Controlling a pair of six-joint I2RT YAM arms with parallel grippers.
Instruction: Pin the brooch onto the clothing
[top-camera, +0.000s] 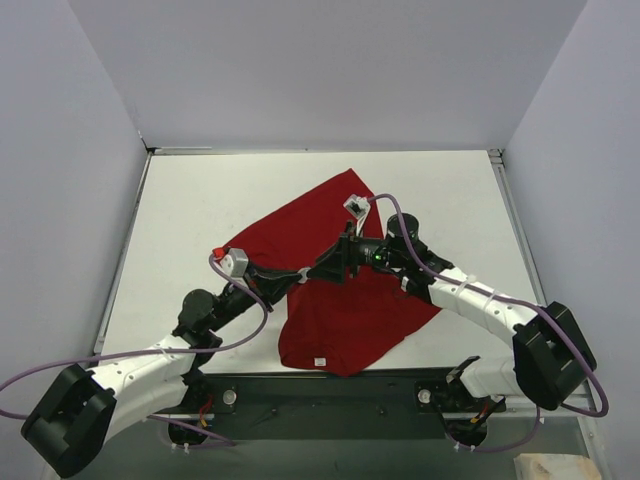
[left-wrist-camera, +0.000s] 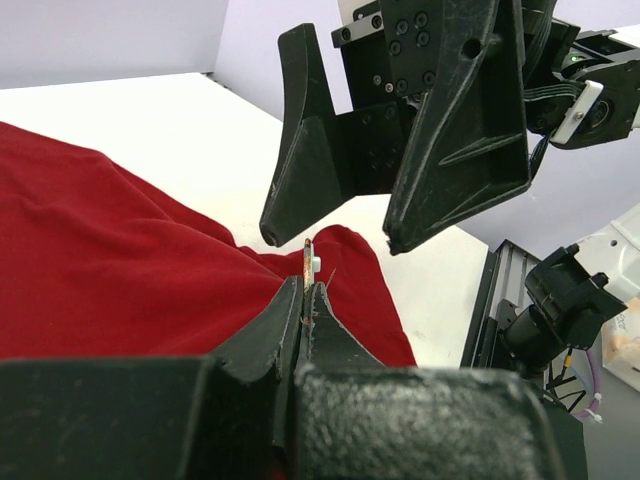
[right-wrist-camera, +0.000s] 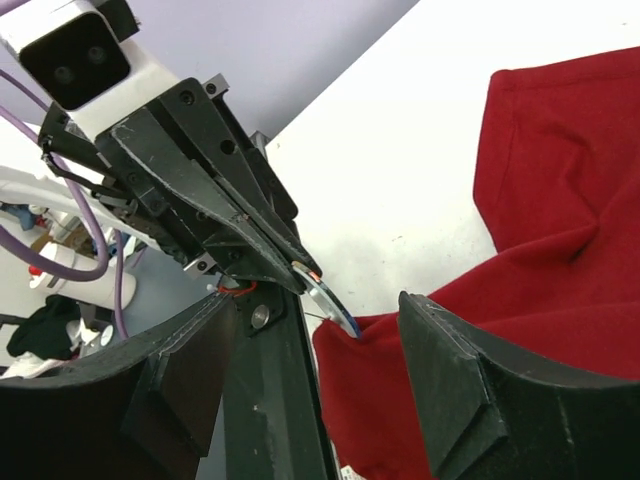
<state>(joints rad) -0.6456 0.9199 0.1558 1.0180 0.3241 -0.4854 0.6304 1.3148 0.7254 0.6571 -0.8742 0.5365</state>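
Pinched shut, the left fingers hold the brooch edge-on at their very tips. The small disc stands upright above a raised fold of the deep-red T-shirt. That thin grip likely leaves the badge's back and its pin exposed for a second tool. A fine wire-like line shows beside the disc, but whether it is the pin, or whether it touches the cloth, cannot be told.

The right fingers hang spread wide, holding nothing, one to either side of the brooch and close above it. The stance suggests they are lined up to take hold of the badge or work its clasp while the left arm steadies it. From the right wrist the disc shows as a pale sliver just beside the fabric's fold.

Seen from above, the two arms meet tip to tip over the middle of the shirt. The garment lies loosely spread and creased on the white desk, a small white label showing at its near edge. Bare desk borders the cloth on all sides but the near one. Purple cables loop off each arm, and pale grey-lilac walls close in the desk on three sides.
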